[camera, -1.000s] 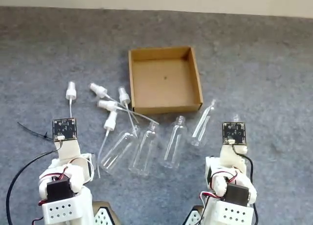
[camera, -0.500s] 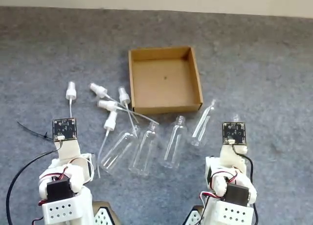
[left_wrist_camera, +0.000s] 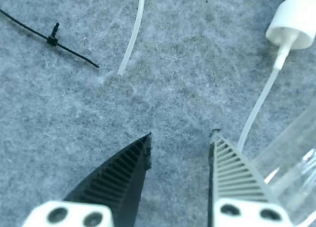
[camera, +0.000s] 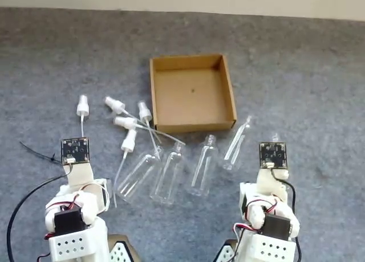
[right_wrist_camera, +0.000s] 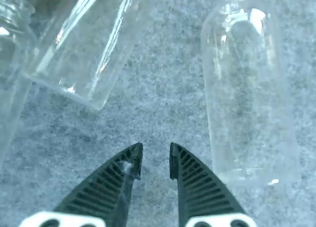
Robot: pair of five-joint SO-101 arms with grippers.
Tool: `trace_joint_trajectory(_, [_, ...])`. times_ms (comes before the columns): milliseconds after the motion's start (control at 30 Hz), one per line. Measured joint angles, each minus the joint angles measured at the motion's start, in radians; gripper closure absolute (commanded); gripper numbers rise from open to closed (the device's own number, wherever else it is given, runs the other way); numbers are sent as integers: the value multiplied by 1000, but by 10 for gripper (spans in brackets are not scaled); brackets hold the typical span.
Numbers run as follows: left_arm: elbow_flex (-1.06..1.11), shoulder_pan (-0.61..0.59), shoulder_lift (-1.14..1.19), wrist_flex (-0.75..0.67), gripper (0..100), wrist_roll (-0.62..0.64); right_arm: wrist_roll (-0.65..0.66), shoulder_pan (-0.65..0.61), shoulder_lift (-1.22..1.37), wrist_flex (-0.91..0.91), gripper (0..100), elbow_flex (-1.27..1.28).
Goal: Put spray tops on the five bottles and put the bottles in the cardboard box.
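Note:
The open cardboard box sits at the table's centre. Left of it lie several white spray tops with thin tubes. In front of it clear bottles lie on their sides, uncapped. My left gripper hovers low over the carpet, open and holding nothing, with a spray top ahead and a bottle beside its pale finger. My right gripper is shut but for a narrow slit and holds nothing. It points between two lying bottles.
A black zip tie and a loose tube end lie ahead of my left gripper. Both arms stand at the near edge. Grey carpet lies open around the box's far and right sides.

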Motion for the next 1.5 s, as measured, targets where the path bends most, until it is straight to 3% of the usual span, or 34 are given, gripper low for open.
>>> trace_joint_trajectory(667, [0, 0, 0, 0, 819, 0, 0, -8, 0, 0, 940, 0])
trace_joint_trajectory(967, [0, 135, 0, 0, 821, 0, 0, -9, 0, -5, 940, 0])
trace_joint_trajectory(1267, [0, 224, 0, 0, 818, 0, 0, -9, 0, -245, 940, 0])
trace_joint_trajectory(1500, [0, 186, 0, -35, 818, -14, 52, -5, 0, -313, 939, 0])
